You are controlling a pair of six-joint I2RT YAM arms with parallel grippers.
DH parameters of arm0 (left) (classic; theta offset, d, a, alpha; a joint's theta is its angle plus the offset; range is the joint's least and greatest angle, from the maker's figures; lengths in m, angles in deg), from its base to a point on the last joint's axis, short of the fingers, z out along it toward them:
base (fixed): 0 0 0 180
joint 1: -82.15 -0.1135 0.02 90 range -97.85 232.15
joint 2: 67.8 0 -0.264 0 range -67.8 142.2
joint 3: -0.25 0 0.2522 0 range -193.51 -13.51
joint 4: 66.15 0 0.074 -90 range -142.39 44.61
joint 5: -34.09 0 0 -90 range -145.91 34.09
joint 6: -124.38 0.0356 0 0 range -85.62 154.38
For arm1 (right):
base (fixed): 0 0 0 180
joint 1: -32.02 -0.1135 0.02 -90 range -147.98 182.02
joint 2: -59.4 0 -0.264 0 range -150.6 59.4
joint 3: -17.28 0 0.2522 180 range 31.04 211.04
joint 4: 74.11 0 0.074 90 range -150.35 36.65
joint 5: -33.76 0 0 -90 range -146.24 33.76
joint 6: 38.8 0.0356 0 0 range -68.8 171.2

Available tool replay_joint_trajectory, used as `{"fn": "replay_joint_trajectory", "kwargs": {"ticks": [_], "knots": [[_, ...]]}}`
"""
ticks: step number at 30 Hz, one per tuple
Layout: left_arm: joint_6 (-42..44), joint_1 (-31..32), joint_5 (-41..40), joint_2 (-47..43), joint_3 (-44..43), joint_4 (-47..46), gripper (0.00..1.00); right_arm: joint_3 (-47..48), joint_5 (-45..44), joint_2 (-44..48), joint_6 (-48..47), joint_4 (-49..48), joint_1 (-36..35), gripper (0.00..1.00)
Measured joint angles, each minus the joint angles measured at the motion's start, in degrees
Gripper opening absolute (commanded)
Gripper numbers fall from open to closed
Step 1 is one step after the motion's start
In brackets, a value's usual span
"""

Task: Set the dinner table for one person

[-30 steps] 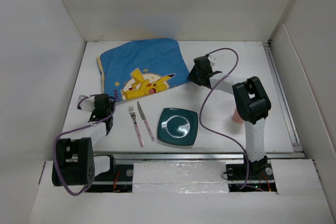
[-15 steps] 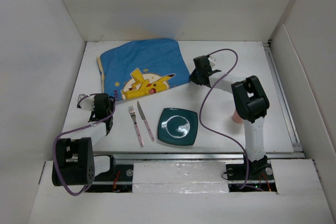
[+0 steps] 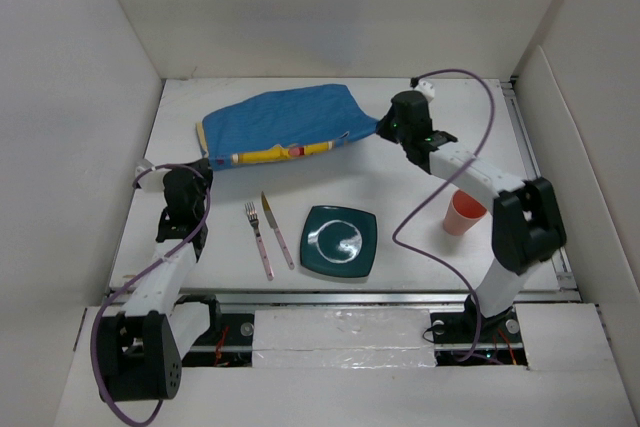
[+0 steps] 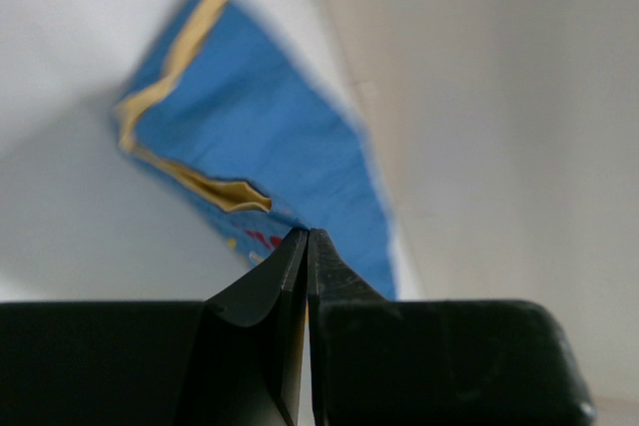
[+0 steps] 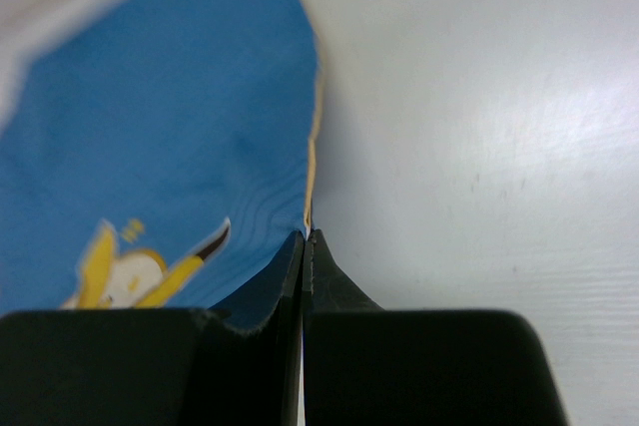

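Walls point(image 3: 80, 107) stand close on the 9, 12 and 3 o'clock sides of the counter point(image 3: 225, 257). The counter fills the floor of the white box, just past the arm bases. A thin rail point(image 3: 538, 177) runs along its 3 o'clock edge. The far strip at 12 o'clock is bare, and so is the corner at 1 o'clock.

The blue mat point(image 3: 280, 117) is up over the counter's 11 to 12 o'clock part. It is raised, and its yellow picture shows only as a thin strip along the near edge. The left end effector point(image 3: 200, 163) is clenched on the mat's 9 o'clock corner. The right end effector point(image 3: 381, 129) is clenched on its 3 o'clock corner. The mat stretches between them.

The top view shows both arms and the whole mat. Each wrist view shows only shut black jaws with blue cloth at the tips. The right wrist view also shows a bit of the yellow cartoon and bare white counter beside the cloth. The left wrist view is blurry and shows a fold with a yellow border.

Only the top view shows the other things. A green plate point(image 3: 340, 242) lies near 6 o'clock. A knife point(image 3: 278, 232) and a fork point(image 3: 258, 237) lie side by side at the plate's 9 o'clock side, not touching it. A cup point(image 3: 463, 214) stands at 4 o'clock, right by the right arm. The left arm is just beside the fork, at its 9 o'clock side.
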Motion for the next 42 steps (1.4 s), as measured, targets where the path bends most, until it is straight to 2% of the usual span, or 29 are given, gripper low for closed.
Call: {"fn": "replay_joint_trajectory", "kwargs": {"ticks": [3,8,12,15,19,25,28,31,37,39,42], "knots": [[-0.1,0.0,1.9,-4.5,-6.4,1.2,0.0,0.0,-3.4,12.0,-6.3,-0.6,0.0,0.0],[0.8,0.2,6.9,-9.3,-18.6,3.3,0.0,0.0,-5.2,29.4,-10.8,0.0,-0.3,0.0],[1.8,0.4,10.8,-12.1,-23.9,3.7,0.0,0.0,-6.4,37.5,-13.7,2.1,-1.3,0.0],[2.5,1.7,12.0,-11.9,-25.1,3.6,0.0,0.3,-6.8,39.5,-15.3,3.8,-1.1,0.0],[3.3,2.5,14.3,-8.0,-25.2,2.7,0.0,2.3,-5.9,35.1,-16.7,5.4,2.0,0.0],[4.2,2.6,16.2,6.6,-29.1,2.3,0.0,10.1,-0.9,19.2,-18.1,7.3,7.1,0.0],[4.5,2.6,16.9,15.3,-35.4,3.6,0.0,17.2,2.6,10.9,-18.3,9.5,9.2,0.0],[5.5,2.6,17.9,22.5,-45.4,6.5,0.0,27.4,5.2,4.0,-18.4,13.0,10.7,0.0],[7.6,2.6,18.5,25.6,-58.7,6.8,0.0,42.0,9.5,-0.6,-18.6,16.0,13.4,0.0],[7.5,2.6,18.9,24.3,-57.8,4.2,0.0,42.1,10.6,0.5,-18.8,14.8,14.0,0.0],[4.5,2.6,20.2,18.9,-45.6,-3.3,0.0,34.9,12.4,4.3,-19.1,10.7,14.7,0.0]]}}
